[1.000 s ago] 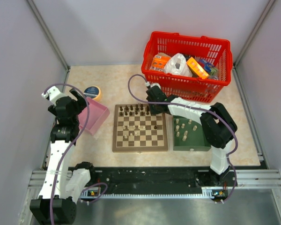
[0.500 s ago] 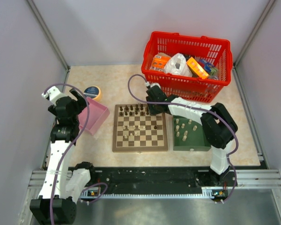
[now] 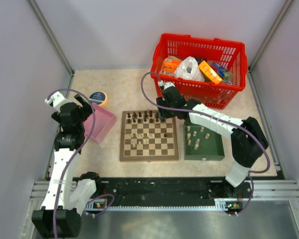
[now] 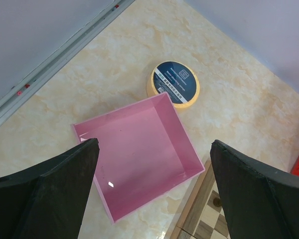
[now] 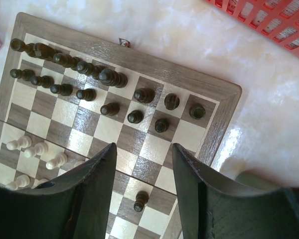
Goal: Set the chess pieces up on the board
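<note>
Right claw [image 5: 143, 149] – fingers apart – above the board [image 5: 228, 107], left claw [image 4: 154, 144] spread over pink box [image 4: 123, 152]

The board [image 3: 149, 157] sits mid-way across the bench [image 3: 122, 87], chess pieces [image 3: 142, 117] lined along its far rows and a few nearer the middle, box [image 3: 103, 124] just left, roll of tape [image 3: 98, 97] behind that box, tray [image 3: 204, 155] with more pieces just right, basket [image 3: 209, 97] behind the tray.
</note>
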Robot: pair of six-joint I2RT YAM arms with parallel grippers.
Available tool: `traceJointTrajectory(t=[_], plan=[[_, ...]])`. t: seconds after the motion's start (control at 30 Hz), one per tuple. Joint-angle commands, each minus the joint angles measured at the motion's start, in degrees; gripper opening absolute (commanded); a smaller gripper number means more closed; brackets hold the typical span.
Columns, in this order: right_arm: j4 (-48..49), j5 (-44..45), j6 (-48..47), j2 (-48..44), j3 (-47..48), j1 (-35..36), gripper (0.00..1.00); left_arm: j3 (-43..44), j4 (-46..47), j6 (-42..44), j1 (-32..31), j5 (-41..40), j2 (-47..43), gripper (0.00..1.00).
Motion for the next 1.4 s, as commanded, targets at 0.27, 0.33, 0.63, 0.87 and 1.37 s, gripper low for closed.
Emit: traceJointTrajectory(t=[0.27,0.33,0.63,0.87,1.37], plan=[[0.0,-3.7,1.3,-6.5,-3.0,0.7,0.57,-0.4,3.3,-1.9,0.2,-0.5,-1.5,0.99],[-0.2,-4.3,1.4,-6.9,-3.1,0.8,0.58,-0.4,3.4,-2.0,0.1,-0.7,-1.6,0.99],[-2.1,-4.6,1.9,-7.9,-2.6,0.8,0.62,-0.3,3.9,-2.1,0.1,0.0,-1.5,0.99],[-5.7,-7.5,-1.5,-8.7,-0.8,1.0,0.81,-0.2,4.2,-2.1,0.1,0.3,-1.3,0.99],[-7.2,-2.2,-6.6,-14.0,-1.9,5.3,0.99,-0.4,4.4,-2.8,0.2,0.6,-1.0,0.99]])
